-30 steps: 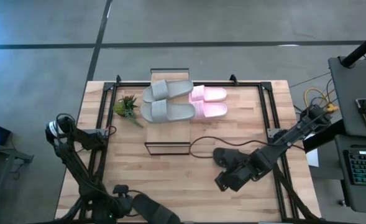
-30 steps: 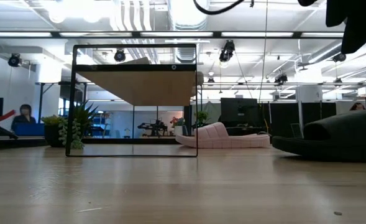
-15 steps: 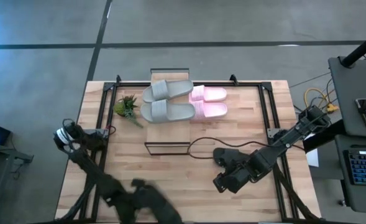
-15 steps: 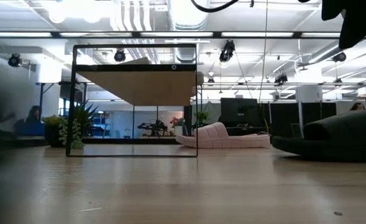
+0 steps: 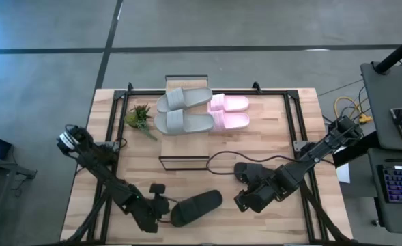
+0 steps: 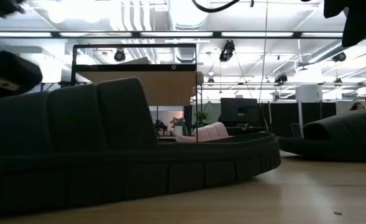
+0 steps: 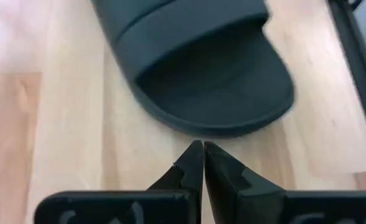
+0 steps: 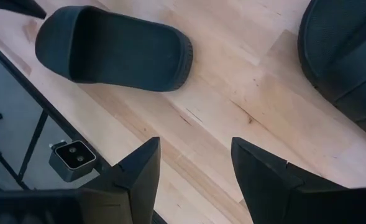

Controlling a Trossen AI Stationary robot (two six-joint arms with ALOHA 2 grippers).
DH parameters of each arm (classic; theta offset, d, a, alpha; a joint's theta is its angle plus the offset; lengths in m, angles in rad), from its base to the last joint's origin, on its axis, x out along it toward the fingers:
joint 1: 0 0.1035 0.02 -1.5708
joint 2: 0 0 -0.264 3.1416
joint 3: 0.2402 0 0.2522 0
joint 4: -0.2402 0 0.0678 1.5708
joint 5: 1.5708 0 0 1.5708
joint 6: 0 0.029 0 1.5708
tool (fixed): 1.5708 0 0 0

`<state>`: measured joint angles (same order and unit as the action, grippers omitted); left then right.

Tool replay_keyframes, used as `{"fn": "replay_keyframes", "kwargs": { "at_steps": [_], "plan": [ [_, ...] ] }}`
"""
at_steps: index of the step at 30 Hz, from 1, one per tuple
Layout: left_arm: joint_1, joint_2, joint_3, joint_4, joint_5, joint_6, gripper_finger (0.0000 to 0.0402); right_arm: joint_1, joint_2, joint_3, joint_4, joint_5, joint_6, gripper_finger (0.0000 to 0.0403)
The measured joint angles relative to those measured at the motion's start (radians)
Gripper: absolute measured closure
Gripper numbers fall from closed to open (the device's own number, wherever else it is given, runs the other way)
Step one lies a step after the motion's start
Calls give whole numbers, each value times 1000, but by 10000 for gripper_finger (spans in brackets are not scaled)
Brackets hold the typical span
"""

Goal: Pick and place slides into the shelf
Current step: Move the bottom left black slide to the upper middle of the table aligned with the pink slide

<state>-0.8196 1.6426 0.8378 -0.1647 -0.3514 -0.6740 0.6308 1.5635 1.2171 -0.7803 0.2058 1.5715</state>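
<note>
A black slide (image 5: 199, 206) lies flat on its sole near the table's front edge, filling the low view (image 6: 127, 155). My left gripper (image 5: 161, 208) is shut, with its fingertips (image 7: 202, 152) at the slide's strap end. My right gripper (image 5: 247, 199) hangs open above bare wood (image 8: 195, 146), just in front of a second black slide (image 5: 245, 171) that lies on the table. Two grey slides (image 5: 183, 111) lie on the shelf's (image 5: 184, 145) plank top. Two pink slides (image 5: 229, 113) lie on the table to its right. My left gripper's shut fingertips come slanting down from the table's left and stand right at the rim of the black slide's strap end (image 7: 232, 124). I cannot tell whether they touch it. The slide lies flat on the table.
A small potted plant (image 5: 139, 117) stands left of the shelf. A black cable (image 5: 221, 158) loops across the table's middle. Black metal rails (image 5: 293, 123) run along the table's edges. Bare wood shows between the two black slides.
My left gripper has swept from the near left corner toward the table's right, turning as it went and staying shut. The black slide, at the table's near edge before, has slid along the table and now lies ahead of the gripper, in front of the low camera.
</note>
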Motion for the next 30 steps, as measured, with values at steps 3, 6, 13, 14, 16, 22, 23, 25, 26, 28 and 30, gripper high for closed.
{"fn": "replay_keyframes", "kwargs": {
  "at_steps": [3, 6, 13, 14, 16, 22, 23, 25, 26, 28, 30],
  "plan": [
    [0, -3, -5, 6, 44, -2, 402, 0, 0, 0, 1, 2, -2, 213],
    [-2, -2, -12, 6, 70, -6, 402, -1, 0, 0, 2, 4, -9, 213],
    [-13, -2, -24, 122, 165, -52, 402, -1, 0, -1, 9, 4, -5, 213],
    [-13, -2, -30, 166, 176, -49, 402, -2, 0, -1, 9, 4, -5, 213],
    [-12, 5, -42, 216, 180, -45, 402, -5, 0, -2, 10, 4, -5, 213],
    [4, 42, -47, 216, 161, -37, 402, -10, -1, -2, 27, 5, -5, 213],
    [10, 46, -49, 215, 153, -25, 402, -12, -1, -2, 43, 5, -7, 213],
    [24, 52, -55, 216, 127, -19, 402, -15, -1, -2, 85, 4, -9, 213],
    [33, 52, -59, 214, 110, -18, 402, -18, -1, -2, 108, 4, -10, 213],
    [55, 52, -61, 211, 100, -4, 402, -22, -1, -2, 161, 4, -29, 213],
    [75, 52, -59, 218, 93, 21, 402, -29, -1, -2, 194, 5, -46, 213]
  ]
}}
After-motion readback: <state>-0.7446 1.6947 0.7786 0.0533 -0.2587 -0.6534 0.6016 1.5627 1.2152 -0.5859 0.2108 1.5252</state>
